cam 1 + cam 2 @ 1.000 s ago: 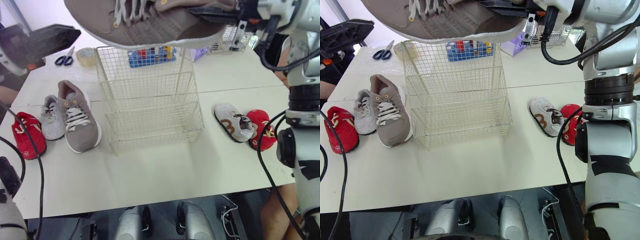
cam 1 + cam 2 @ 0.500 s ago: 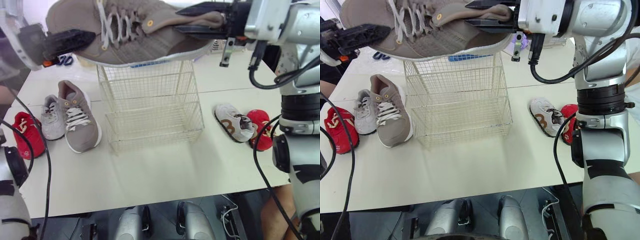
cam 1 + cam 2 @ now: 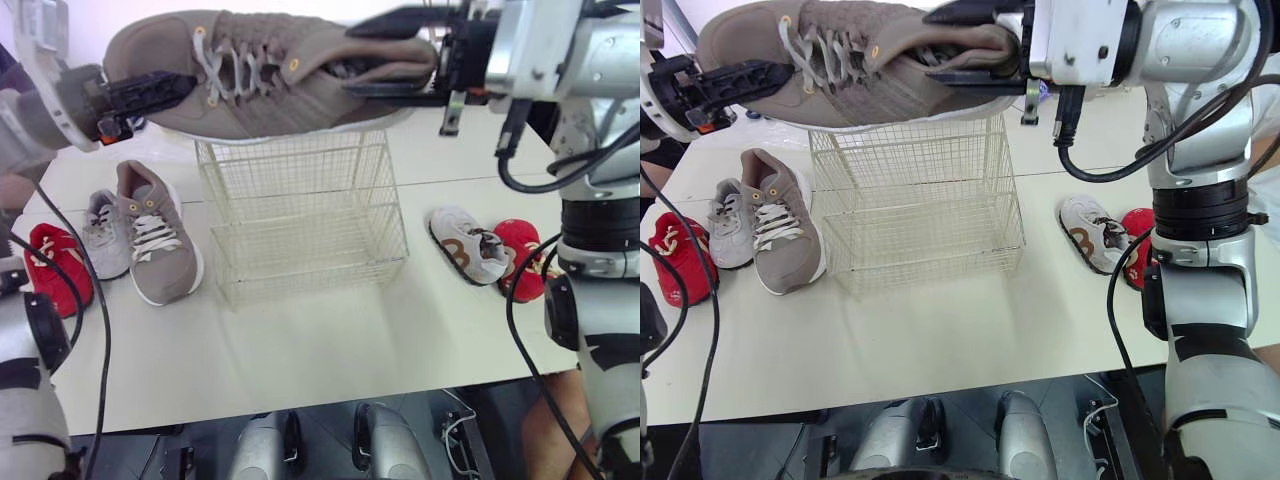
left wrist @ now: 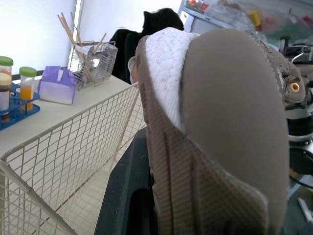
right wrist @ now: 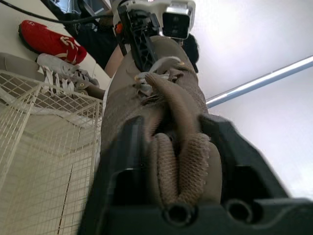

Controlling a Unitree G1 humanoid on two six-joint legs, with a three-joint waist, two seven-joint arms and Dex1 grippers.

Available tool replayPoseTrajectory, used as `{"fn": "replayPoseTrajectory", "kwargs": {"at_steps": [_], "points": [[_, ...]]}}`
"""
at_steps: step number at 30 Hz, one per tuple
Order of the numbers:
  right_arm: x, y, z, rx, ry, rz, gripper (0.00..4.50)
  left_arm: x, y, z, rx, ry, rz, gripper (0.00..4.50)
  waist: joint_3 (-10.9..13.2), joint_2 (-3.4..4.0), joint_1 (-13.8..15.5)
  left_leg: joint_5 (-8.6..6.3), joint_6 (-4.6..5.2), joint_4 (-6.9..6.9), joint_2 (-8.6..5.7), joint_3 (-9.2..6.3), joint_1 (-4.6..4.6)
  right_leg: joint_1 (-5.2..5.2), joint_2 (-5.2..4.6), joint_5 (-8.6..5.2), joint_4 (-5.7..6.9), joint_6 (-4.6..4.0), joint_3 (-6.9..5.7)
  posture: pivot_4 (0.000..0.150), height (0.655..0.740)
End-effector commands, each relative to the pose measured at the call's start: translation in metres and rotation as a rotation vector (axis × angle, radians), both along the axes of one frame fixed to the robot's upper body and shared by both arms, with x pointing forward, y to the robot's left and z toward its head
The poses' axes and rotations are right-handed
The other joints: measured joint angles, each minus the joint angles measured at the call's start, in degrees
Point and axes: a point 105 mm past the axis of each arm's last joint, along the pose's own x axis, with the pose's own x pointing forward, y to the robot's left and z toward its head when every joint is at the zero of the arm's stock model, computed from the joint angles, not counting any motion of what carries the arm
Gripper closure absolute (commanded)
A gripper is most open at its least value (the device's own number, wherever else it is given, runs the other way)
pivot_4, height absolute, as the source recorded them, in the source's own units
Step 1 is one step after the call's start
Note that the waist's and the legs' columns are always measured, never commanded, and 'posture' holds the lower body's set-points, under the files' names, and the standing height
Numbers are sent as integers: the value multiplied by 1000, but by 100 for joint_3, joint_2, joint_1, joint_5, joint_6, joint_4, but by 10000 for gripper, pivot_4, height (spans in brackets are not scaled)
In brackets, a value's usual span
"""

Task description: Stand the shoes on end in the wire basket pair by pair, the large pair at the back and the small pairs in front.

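Taupe shoe (image 3: pixel 262 98): level over wire basket (image 3: pixel 300 232), toe leftward.
Right pincer (image 3: pixel 362 55): releasing heel.
Left pincer (image 3: pixel 172 88): gripping toe.

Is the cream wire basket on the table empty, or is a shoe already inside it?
Empty: the cream wire basket holds nothing; the large brown shoe hangs above it.

Shoe count, here we go: one large taupe lace-up sneaker (image 3: pixel 270 75) up high plus a second taupe sneaker (image 3: pixel 155 235) on the table makes two big ones. Small grey-and-white sneakers, two: the left grey sneaker (image 3: pixel 102 235) and the right grey sneaker (image 3: pixel 465 245). Small red shoes, two as well: the left red shoe (image 3: pixel 55 265) and the right red shoe (image 3: pixel 522 258), so six shoes all told, and just one cream wire basket (image 3: pixel 305 215).
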Motion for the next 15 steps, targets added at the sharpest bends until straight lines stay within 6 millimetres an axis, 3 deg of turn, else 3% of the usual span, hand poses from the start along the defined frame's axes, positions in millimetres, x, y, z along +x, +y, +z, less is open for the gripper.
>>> {"fn": "replayPoseTrajectory", "kwargs": {"at_steps": [1, 2, 3, 6, 9, 11, 13, 15], "points": [[0, -21, 17, 95, 70, -73, 7572, -16, 7, 20, -106, -79, 7, 38694, 1, -2, 0, 0, 0, 0, 0, -1, 0, 1, 0, 0, 1, 0, 0, 1500, 7400], [3, -32, 23, 148, 147, -103, 2605, -18, 9, 20, -134, -79, 14, 38694, 1, -2, 1, 0, 0, 1, 1, -2, 0, 1, 0, 0, 0, 0, 0, 1500, 7400], [4, -46, 31, 212, 242, -129, 459, -20, 11, 21, -166, -84, 24, 38694, 2, -2, 10, 0, 0, 2, 0, -2, 0, 0, -2, 0, 0, 0, 1, 1500, 7400], [6, -80, 43, 415, 489, -175, 459, -25, 15, 23, -259, -98, 47, 38694, 7, -13, 37, 0, 1, 3, 1, -7, -3, 2, -4, 1, -1, -1, -1, 1500, 7400], [13, -104, 32, 643, 802, -178, 459, -29, 13, 24, -361, -121, 59, 38694, 3, -20, 45, 0, 1, 2, 0, -10, -2, 6, -8, 1, -10, -2, -1, 1500, 7400], [20, -100, 7, 717, 944, -183, 459, -32, 6, 22, -411, -137, 56, 38694, -4, -33, 38, -1, -1, 4, 2, -18, 6, 17, -9, 2, -12, -3, -6, 1500, 7400], [22, -83, -15, 771, 1066, -102, 459, -32, -1, 22, -476, -147, 51, 38694, -5, -34, 15, -2, -2, 1, 5, -20, 21, 31, -9, 4, -14, -5, -5, 1500, 7400], [23, -65, -21, 828, 1132, -1, 459, -32, -7, 23, -545, -148, 45, 38694, -1, -27, -5, 1, -5, 2, 4, -15, 23, 27, -9, 9, -6, -11, -3, 1500, 7400]]}}
